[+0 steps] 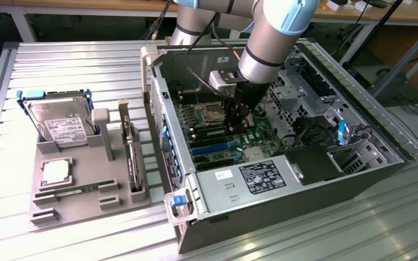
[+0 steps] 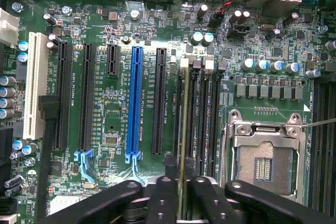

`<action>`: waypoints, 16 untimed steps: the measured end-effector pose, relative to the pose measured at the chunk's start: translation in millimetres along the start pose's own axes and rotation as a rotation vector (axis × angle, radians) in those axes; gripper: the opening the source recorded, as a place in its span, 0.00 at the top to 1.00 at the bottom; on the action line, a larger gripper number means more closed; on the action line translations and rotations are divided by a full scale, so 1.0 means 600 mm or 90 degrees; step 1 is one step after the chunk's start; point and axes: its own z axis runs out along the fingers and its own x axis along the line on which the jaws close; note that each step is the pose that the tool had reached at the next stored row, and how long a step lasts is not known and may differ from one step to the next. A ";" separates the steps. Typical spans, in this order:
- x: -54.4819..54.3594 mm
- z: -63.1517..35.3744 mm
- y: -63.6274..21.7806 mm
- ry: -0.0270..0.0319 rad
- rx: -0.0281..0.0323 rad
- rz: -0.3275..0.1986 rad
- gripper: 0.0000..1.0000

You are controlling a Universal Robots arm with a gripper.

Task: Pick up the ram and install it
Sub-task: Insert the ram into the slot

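Gripper (image 2: 182, 195) fingers (image 2: 164, 198) are open around the ram (image 2: 184, 119), one per side. Stick is edge-on, lined up along the outermost of the DIMM slots (image 2: 205, 119), between the blue PCIe slot (image 2: 135, 103) and the CPU socket (image 2: 262, 161). Can't tell if it's seated.

Exterior view, from its left:
- grey tray (image 1: 93, 168) on the slatted table (image 1: 63, 65)
- in the tray: hard drive (image 1: 60, 125), silver processor (image 1: 55, 171), another green stick (image 1: 74, 190), and an expansion card (image 1: 129, 152) on edge
- open PC case (image 1: 216, 223)
- arm (image 1: 267, 43) reaching down into the case over the motherboard (image 1: 216, 155)
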 end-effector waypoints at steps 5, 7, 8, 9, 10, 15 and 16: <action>-0.001 -0.036 0.003 0.0002 0.0000 0.001 0.73; -0.005 -0.065 0.005 0.0013 0.0001 0.002 0.80; -0.008 -0.074 0.006 0.0044 -0.0002 0.002 0.87; -0.008 -0.075 0.006 0.0048 -0.0002 0.002 0.89; -0.008 -0.075 0.006 0.0049 -0.0002 0.002 0.89; -0.008 -0.075 0.006 0.0049 -0.0002 0.002 0.89; -0.008 -0.075 0.006 0.0049 -0.0002 0.002 0.89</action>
